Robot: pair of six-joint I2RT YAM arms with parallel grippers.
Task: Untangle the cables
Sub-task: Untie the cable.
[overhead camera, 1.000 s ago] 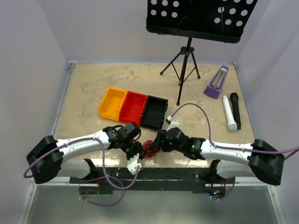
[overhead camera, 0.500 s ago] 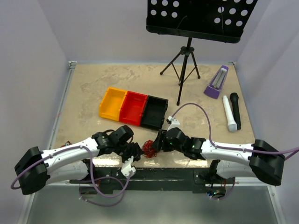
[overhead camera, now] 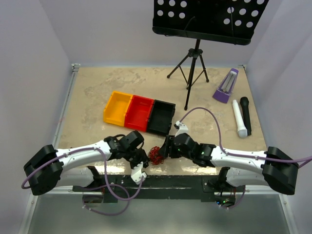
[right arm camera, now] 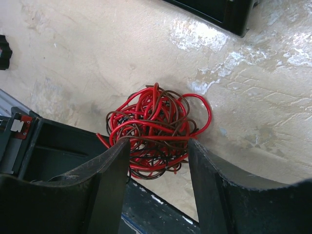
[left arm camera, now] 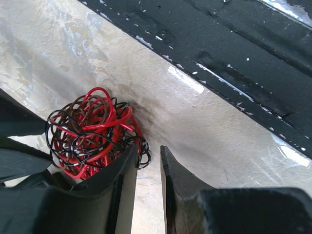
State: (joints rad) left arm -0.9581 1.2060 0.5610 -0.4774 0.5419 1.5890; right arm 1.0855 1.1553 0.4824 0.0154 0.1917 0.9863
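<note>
Bins: I see the orange bin (overhead camera: 118,108), red bin (overhead camera: 139,112) and black bin (overhead camera: 161,117) touching in a row.
Left gripper (left arm camera: 148,148): slightly ajar, holding nothing, beside the tangle.
Cables (left arm camera: 92,131): red-and-dark ball on the table (overhead camera: 97,87), near the black bin.
Right gripper (right arm camera: 159,141): half-spread astride the ball; I can't tell whether it grips.

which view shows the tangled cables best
The right wrist view: the cables sit centred and almost whole, with red and dark strands easy to tell apart. The left wrist view shows them partly hidden behind a finger. The top view shows only a small red clump.
</note>
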